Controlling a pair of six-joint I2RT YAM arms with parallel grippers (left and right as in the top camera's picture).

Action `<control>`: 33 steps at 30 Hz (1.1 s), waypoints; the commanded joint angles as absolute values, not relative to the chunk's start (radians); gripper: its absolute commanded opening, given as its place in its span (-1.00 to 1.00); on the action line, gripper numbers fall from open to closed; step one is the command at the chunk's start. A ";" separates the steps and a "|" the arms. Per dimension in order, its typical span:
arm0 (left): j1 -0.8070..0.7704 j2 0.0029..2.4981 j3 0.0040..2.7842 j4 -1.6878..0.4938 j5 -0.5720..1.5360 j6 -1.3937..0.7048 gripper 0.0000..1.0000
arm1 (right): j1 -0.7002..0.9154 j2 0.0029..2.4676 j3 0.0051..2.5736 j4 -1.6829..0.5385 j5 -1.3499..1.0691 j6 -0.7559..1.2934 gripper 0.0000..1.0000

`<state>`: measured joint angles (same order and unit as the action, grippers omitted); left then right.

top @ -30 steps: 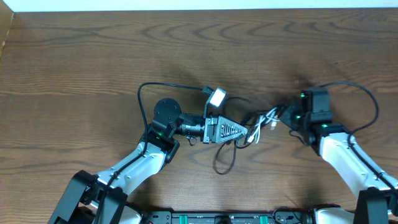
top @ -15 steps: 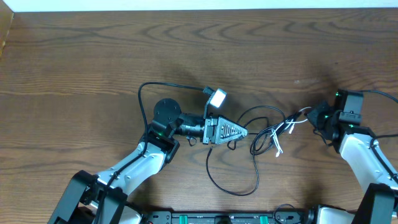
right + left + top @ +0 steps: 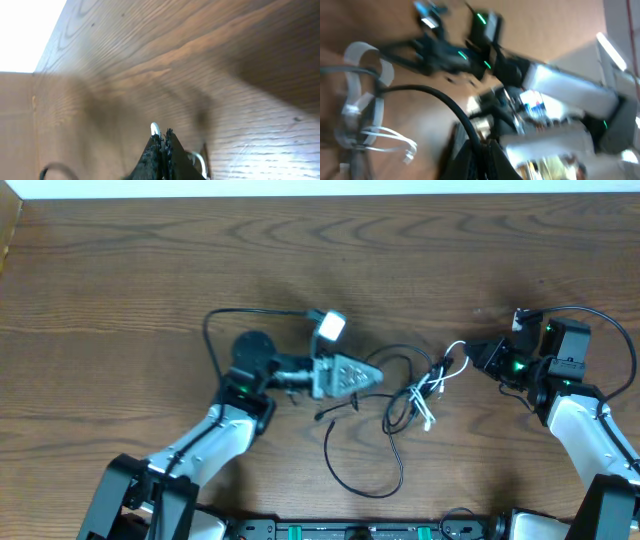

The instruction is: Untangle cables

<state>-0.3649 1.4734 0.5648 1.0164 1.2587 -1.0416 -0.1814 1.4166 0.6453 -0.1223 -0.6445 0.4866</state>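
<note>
The tangle of thin black and white cords lies mid on the brown wooden table, strung left-to-right between your claws, knot nearer the right one. Left gripper is clamped on a black cord; right gripper is pinched on the white cord. Best guess: pull apart along that line.

The far half of the bench lies bare from side to side, wide passage for either arm. The middle is crowded. Between the left fingers and the right fingers sits a knot of white cable and black cable, and its slack loop sprawls toward the near edge. The left arm's own thick lead arcs behind it. There is bare wood right of the loop, up to the right arm.
</note>
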 commanded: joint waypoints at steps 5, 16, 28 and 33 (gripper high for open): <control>-0.222 1.455 0.576 0.727 1.068 -0.910 0.63 | -0.187 1.418 0.654 -0.166 -0.680 0.455 -0.92; -0.223 1.446 0.606 0.151 0.661 -0.710 0.84 | -0.185 1.418 0.653 -0.195 -0.671 0.447 -0.77; -0.456 1.217 0.670 -0.234 0.226 -0.707 0.86 | -0.142 1.418 0.653 -0.207 -0.657 0.432 -0.72; -0.635 1.205 0.670 -0.353 0.041 -0.707 0.87 | -0.142 1.418 0.653 -0.222 -0.656 0.432 -0.72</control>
